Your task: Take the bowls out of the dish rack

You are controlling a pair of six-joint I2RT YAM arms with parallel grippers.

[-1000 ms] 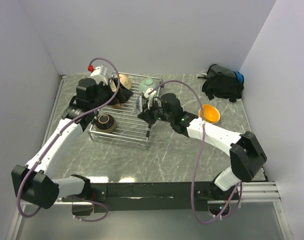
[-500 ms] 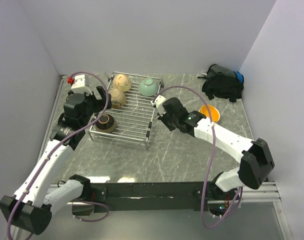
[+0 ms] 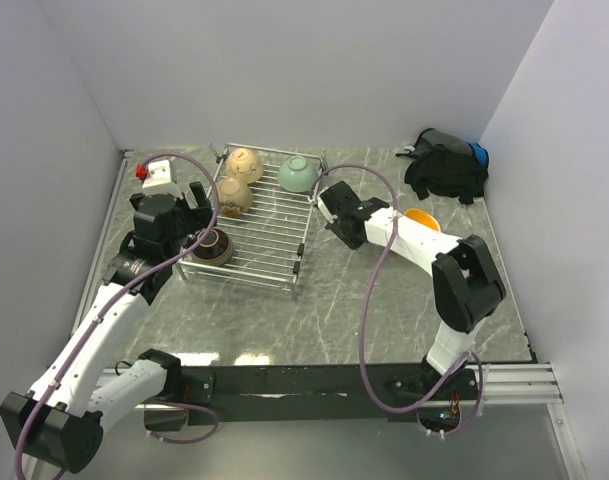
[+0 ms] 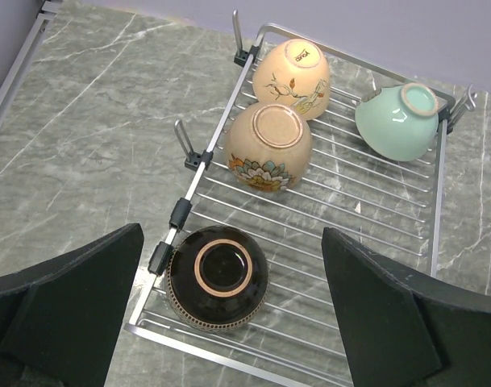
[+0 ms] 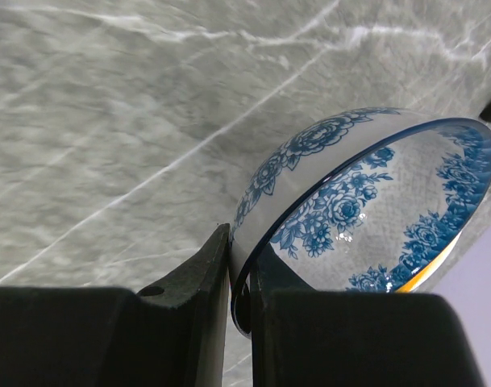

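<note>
Left gripper (image 4: 233, 242): spread wide, nothing between the black fingers (image 4: 68, 314), hovering above the left edge of the flat silver wire dish rack (image 4: 435, 218). Straight ahead and centred in the gap lies the target, by judgement: the small dark brown glazed bowl (image 4: 218, 278), overturned with its foot ring up, in the rack's near left corner, just beside the rim. Round, so no long axis to line up with. Probably calls only for a drop and a closing on its wall. Much nearer the left arm than the right.

Right gripper (image 5: 239, 258): pinched narrow on the rim of a white ceramic bowl with a blue flower pattern (image 5: 366, 193), one finger outside and one inside. Holds it tilted above the grey marbled table (image 5: 108, 121), off the rack. Sliver of orange behind its lower rim, source unclear.

On the rack, four bowls, all bottom up or tipped:
- the dark brown one
- a tan bowl with a painted sprig (image 4: 292, 72) at the far left corner
- a tan bowl with a flower band (image 4: 271, 145) just beside it
- a pale green bowl (image 4: 398, 121) at the far right rim

Off the rack, two — the blue-patterned one in the grip, and an orange bowl (image 3: 422, 218) on the table, partly behind the right arm. Six bowls in view. One rack, two arms, one black bag (image 3: 446, 165) at the far right, well apart.
</note>
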